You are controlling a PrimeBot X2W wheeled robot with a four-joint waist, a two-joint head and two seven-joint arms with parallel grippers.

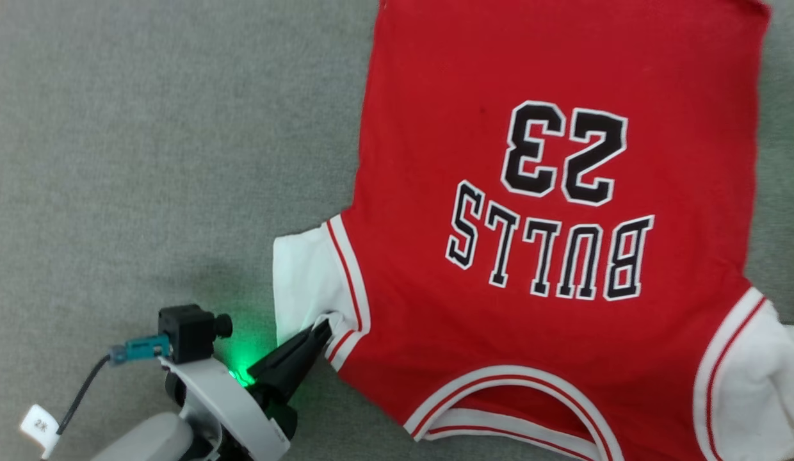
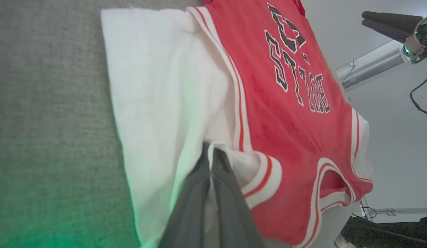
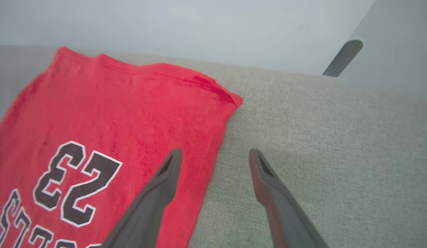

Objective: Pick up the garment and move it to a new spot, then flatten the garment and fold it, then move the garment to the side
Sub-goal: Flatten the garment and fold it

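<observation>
One surface: grey woven cloth (image 1: 147,160) lies under everything. Its far edge meets a pale wall in the right wrist view.
One garment: the garment (image 1: 550,211) lies spread flat, lettered side up, on the grey cloth toward the right of the head view. Its collar is nearest the robot.
Two grippers: the left gripper (image 1: 321,328) has its fingers pressed together on a pinched fold of white sleeve fabric, just beside the striped trim. The right gripper (image 3: 215,155) has its fingers spread wide and holds nothing; one tip is over the garment's red side edge, the other over bare cloth.
Two sleeves: the near sleeve (image 1: 307,282) lies fairly smooth, apart from the pinched fold. The far sleeve (image 1: 749,384) is rumpled.
One light: a green glow (image 1: 240,374) sits at the left wrist and tints the cloth.
Cut off: the hem runs past the top of the head view. The collar's lower part and the far sleeve's outer end leave that view at the bottom and right.
Clear of the fabric: the right gripper's tips hover above it.
Look of the garment: red body, white short sleeves, red-and-white striped trim at armholes and collar. Black "BULLS" and "23" outlined in white read upside down in the head view.
</observation>
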